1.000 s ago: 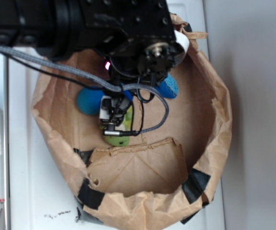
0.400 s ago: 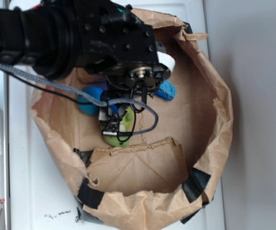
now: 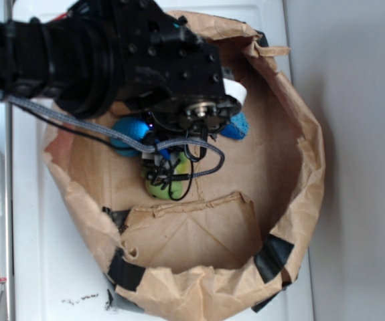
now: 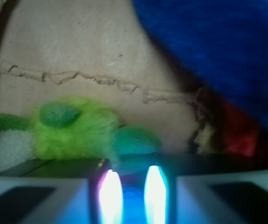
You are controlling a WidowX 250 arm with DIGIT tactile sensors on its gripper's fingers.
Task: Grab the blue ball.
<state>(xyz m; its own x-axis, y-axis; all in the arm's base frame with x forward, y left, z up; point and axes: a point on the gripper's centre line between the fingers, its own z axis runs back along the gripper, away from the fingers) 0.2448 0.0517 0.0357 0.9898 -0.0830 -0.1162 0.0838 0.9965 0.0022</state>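
We are seeing the gripper hanging low inside the crumpled paper bag, right over the green plush toy; cables and the wrist are hiding its fingers, so we cannot tell whether they are apart or together. The blue ball is lying just beside the toy, partly under the black arm. In the wrist view the blue sponge is filling the upper right, with the toy sitting low on the left. A blue sponge is peeking out on the arm's far side from the ball
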